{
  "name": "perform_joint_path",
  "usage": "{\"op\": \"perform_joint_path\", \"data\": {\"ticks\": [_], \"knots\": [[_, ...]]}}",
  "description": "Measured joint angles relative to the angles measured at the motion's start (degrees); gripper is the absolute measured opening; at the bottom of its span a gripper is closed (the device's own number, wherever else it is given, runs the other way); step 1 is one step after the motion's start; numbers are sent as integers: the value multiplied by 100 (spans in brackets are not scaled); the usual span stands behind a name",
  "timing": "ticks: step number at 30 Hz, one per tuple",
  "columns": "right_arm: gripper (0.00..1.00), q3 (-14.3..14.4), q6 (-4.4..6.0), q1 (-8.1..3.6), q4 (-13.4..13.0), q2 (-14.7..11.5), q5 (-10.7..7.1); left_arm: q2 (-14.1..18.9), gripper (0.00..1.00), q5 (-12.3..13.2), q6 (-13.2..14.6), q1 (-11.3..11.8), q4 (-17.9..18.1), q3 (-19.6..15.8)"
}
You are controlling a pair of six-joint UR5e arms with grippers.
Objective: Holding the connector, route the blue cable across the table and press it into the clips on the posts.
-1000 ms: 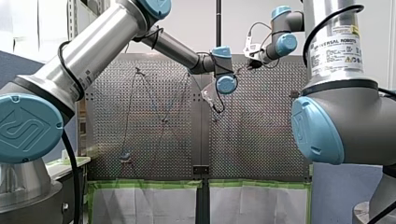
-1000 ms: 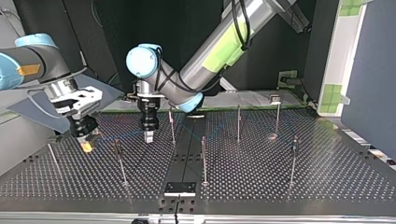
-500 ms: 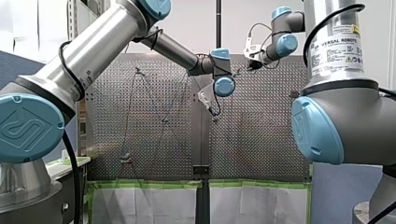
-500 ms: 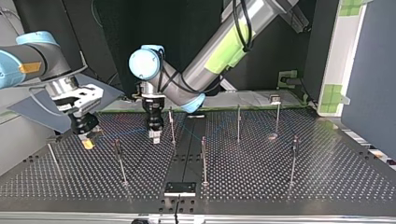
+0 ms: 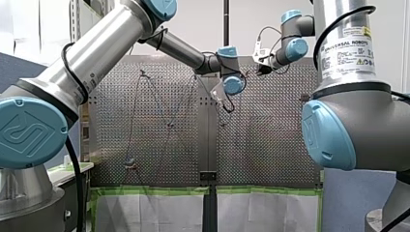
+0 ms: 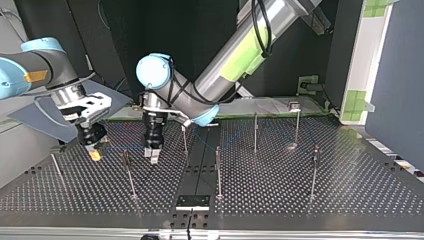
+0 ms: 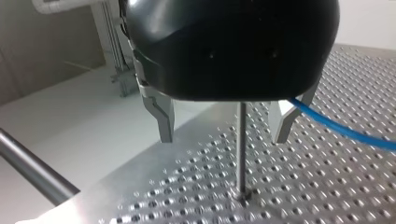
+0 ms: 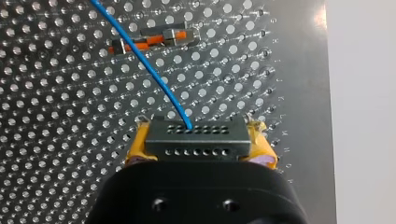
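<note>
Yellow-padded right end effector (image 8: 198, 140) clamped on the grey multi-hole connector block (image 8: 177, 141); left end effector (image 7: 223, 133) spread, empty.
Thin blue cable (image 8: 144, 60) leaves the connector over the perforated steel worktop (image 8: 56, 140); the left end effector straddles a slim metal post (image 7: 241, 158). Judged light, limp, slippery: hold by the rigid connector.

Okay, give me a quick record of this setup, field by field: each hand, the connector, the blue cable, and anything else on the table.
left hand: open, metal fingers either side of a post
right hand: shut on the connector, yellow pads at its two ends
connector: grey block with two rows of small holes
blue cable: leaves one hole of the connector and runs off over the perforated table; it also passes beside one left hand finger
other: orange-and-metal part on top of a post ahead of the right hand
</note>
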Motion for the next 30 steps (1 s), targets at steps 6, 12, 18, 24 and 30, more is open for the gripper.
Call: {"op": "perform_joint_path", "data": {"ticks": [6, 12, 18, 24, 30], "knots": [[0, -64, 14, -5, -5, 70, 1, 0, 100, 270, -31, 58, -11, 141], [0, -138, 56, -33, -13, 111, 2, -17, 100, 363, -33, 130, -26, 174], [0, -212, 85, -71, -14, 159, -1, -50, 100, 329, -25, 252, -36, 173], [0, -249, 64, -76, -28, 331, 7, -89, 100, 340, 6, 394, -17, 174], [0, -327, 72, -83, -59, 388, 9, -110, 100, 365, 72, 441, -28, 174]]}}
